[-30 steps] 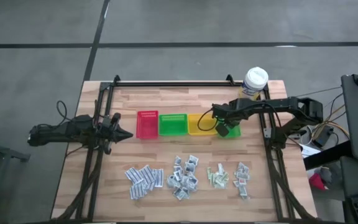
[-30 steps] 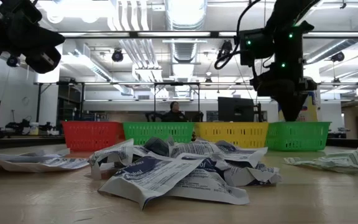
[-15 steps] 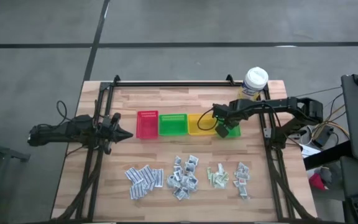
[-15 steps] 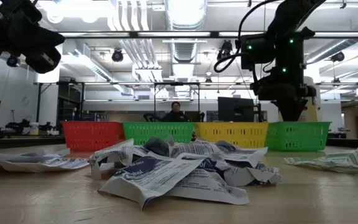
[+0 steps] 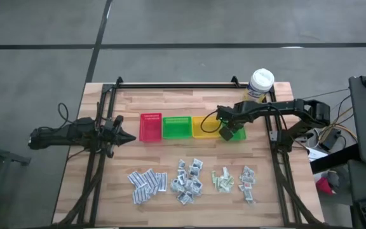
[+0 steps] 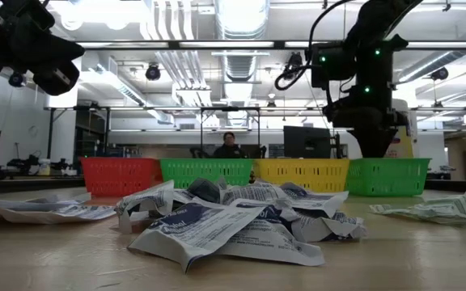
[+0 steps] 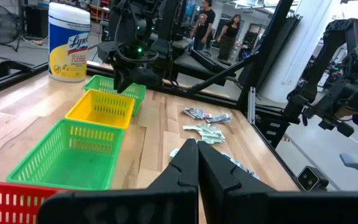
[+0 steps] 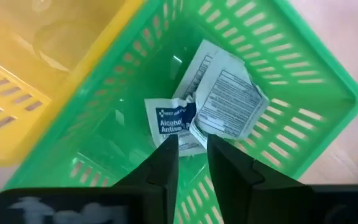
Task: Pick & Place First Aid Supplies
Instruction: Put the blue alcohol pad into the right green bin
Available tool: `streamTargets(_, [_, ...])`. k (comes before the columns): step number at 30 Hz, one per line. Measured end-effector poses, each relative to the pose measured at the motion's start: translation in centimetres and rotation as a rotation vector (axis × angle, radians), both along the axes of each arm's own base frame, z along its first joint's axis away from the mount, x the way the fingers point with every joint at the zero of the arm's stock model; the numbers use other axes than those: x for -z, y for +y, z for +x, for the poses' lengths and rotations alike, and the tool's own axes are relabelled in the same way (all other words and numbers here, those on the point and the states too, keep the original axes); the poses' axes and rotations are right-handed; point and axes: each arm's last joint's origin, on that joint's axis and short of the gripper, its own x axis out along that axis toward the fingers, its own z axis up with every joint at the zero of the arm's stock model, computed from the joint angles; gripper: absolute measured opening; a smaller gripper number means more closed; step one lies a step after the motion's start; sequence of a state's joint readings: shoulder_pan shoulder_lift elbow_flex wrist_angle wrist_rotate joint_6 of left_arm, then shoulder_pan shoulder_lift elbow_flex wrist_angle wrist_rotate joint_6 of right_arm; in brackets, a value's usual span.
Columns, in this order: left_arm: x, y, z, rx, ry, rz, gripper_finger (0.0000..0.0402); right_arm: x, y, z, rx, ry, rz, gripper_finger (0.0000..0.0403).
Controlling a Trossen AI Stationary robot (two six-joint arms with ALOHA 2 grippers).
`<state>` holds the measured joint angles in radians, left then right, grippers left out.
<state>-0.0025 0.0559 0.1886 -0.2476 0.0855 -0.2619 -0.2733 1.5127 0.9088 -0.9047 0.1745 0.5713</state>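
Wooden table (image 5: 189,165), right claw (image 8: 191,149) apart, hiding green bin (image 8: 303,68) sachets (image 8: 219,102)

Bright, even overhead light; your low view catches glare off the ceiling fixtures (image 6: 241,16). Shadows soft. Just beyond the right wrist's jaws the sachets (image 8: 213,106) read sharp; the near edge blurs.

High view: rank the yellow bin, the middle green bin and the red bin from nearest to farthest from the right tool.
The right tool hangs over the green bin at the row's right end.
1. Yellow bin, next to that bin, toward the left arm.
2. Middle green bin, one further along.
3. Red bin, at the row's far end, by the left tool.
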Motion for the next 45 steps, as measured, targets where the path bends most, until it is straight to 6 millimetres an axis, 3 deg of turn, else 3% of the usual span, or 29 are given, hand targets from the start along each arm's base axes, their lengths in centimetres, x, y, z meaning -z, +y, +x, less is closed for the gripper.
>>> streamTargets(11, [0.0,0.0,0.0,0.000,0.000,-0.002,0.0000,-4.1,0.9,2.9,-0.064,-0.161,0.030,0.0106])
streamTargets(22, [0.0,0.0,0.0,0.000,0.001,-0.003,0.0000,-8.0,5.5,5.4,-0.250,-0.304,0.031,0.0084])
streamTargets(33, [0.0,0.0,0.0,-0.001,0.001,-0.003,0.0000,-8.0,10.3,5.3,-0.413,-0.312,0.055,0.0073])
streamTargets(45, [0.0,0.0,0.0,-0.001,0.001,-0.003,0.0000,-8.0,13.7,5.3,-0.524,-0.376,0.068,0.0086])
